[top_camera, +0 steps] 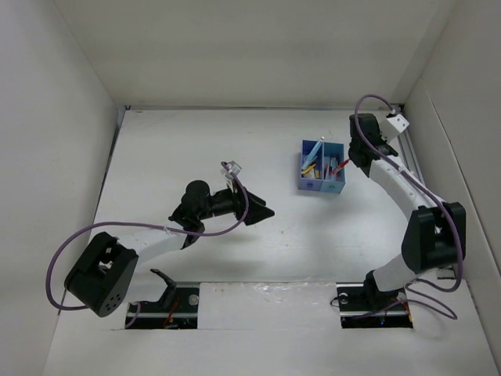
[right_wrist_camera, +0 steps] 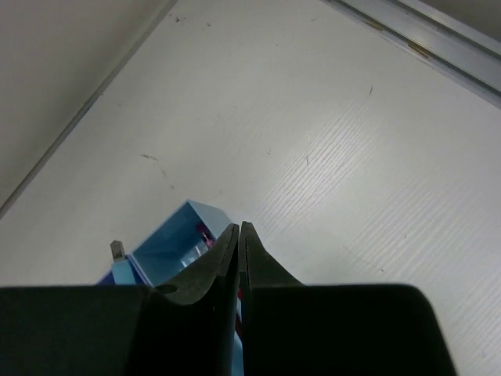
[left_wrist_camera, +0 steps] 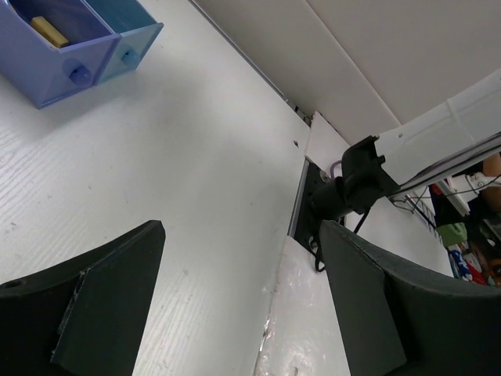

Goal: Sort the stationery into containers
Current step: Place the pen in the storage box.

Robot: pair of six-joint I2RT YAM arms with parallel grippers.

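Observation:
The blue compartment box [top_camera: 322, 172] stands right of centre, holding a light blue pen [top_camera: 314, 152], a yellow-black piece [top_camera: 310, 168] and red pens. One red pen [top_camera: 340, 166] leans out of the right compartment up to my right gripper [top_camera: 358, 162]. In the right wrist view that gripper [right_wrist_camera: 239, 229] is shut just over the light blue compartment [right_wrist_camera: 174, 242], with a red strip showing between its fingers. My left gripper [top_camera: 264, 212] is open and empty, well left of the box. In the left wrist view [left_wrist_camera: 243, 301] the box [left_wrist_camera: 59, 59] holds a yellow piece [left_wrist_camera: 48, 31].
White walls close in the table on the left, back and right. A metal rail [top_camera: 409, 153] runs along the right wall. The right arm's base [left_wrist_camera: 344, 188] and its cables show in the left wrist view.

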